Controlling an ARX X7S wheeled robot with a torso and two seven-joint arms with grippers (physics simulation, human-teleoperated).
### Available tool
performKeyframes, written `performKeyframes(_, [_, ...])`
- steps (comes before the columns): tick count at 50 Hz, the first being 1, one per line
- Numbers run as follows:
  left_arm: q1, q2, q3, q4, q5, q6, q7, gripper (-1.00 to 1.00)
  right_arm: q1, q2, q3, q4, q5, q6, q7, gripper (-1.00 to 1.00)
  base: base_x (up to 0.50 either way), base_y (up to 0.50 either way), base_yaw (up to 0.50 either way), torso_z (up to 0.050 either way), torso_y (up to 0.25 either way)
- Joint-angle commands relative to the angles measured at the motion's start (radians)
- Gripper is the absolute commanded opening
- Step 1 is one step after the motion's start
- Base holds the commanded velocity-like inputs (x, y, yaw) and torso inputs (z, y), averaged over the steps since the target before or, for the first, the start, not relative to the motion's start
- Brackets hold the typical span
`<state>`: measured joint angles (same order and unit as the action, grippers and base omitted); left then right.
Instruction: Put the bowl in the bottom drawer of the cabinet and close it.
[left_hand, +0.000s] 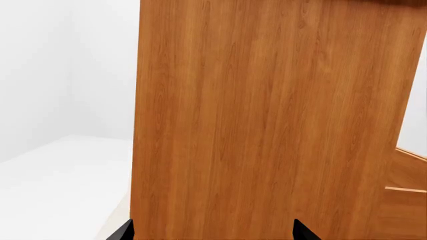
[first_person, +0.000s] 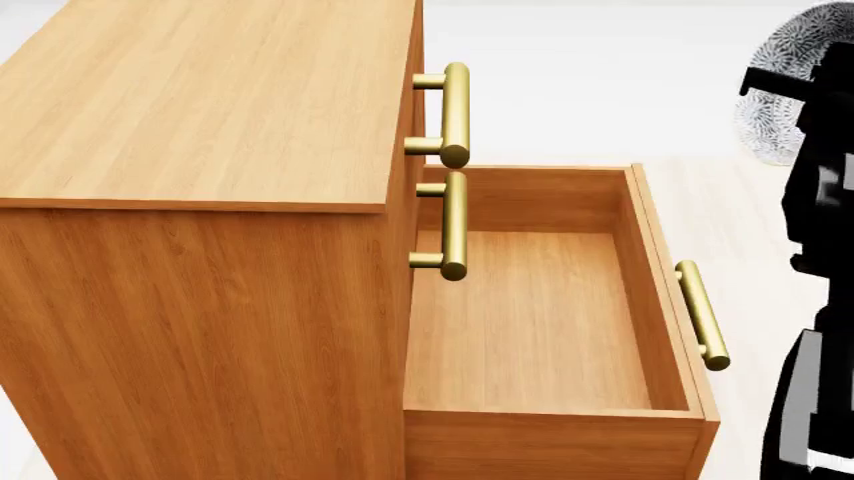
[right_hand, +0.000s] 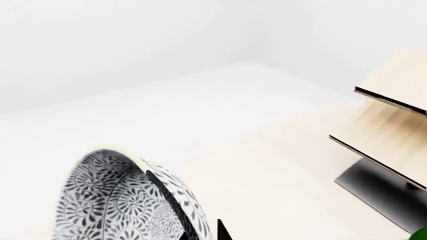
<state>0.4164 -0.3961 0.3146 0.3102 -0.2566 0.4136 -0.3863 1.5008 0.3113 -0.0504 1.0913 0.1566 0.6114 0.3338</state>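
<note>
Orange-brown wood-grain cabinet (first_person: 200, 200) fills the head view, its side panel close before the left claw (left_hand: 213, 232), whose two dark tips stand spread apart with nothing between them. Beside the cabinet's front, the bottom drawer (first_person: 534, 330), a shallow wooden box with a brass bar handle (first_person: 702, 314), is pulled out and holds nothing. Beyond the drawer's far corner, the small blue-grey floral bowl (first_person: 787, 95) is held up at the right arm. Whether the right claw (right_hand: 200, 230) clamps its rim or only touches it, I cannot tell.
</note>
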Motion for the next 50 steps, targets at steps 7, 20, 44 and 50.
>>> performKeyframes(7, [0.003, -0.007, 0.004, 0.019, 0.004, -0.012, -0.011, 1.0, 0.108, -0.073, -0.028, 0.216, -0.039, -0.057, -0.106, -1.0, 0.0, 0.0, 0.0, 0.0, 0.0])
performKeyframes(20, [-0.002, -0.005, 0.007, -0.004, 0.003, 0.007, -0.007, 1.0, 0.094, -0.112, 0.05, 0.217, -0.089, 0.016, -0.158, -1.0, 0.0, 0.0, 0.0, 0.0, 0.0])
performKeyframes(44, [-0.001, -0.009, 0.013, -0.006, 0.0, 0.015, -0.01, 1.0, 0.072, -0.147, 0.118, 0.217, -0.144, 0.098, -0.264, -1.0, 0.0, 0.0, 0.0, 0.0, 0.0])
performKeyframes(50, [-0.002, -0.01, 0.014, -0.008, -0.001, 0.017, -0.01, 1.0, 0.069, -0.155, 0.115, 0.217, -0.149, 0.111, -0.296, -1.0, 0.0, 0.0, 0.0, 0.0, 0.002])
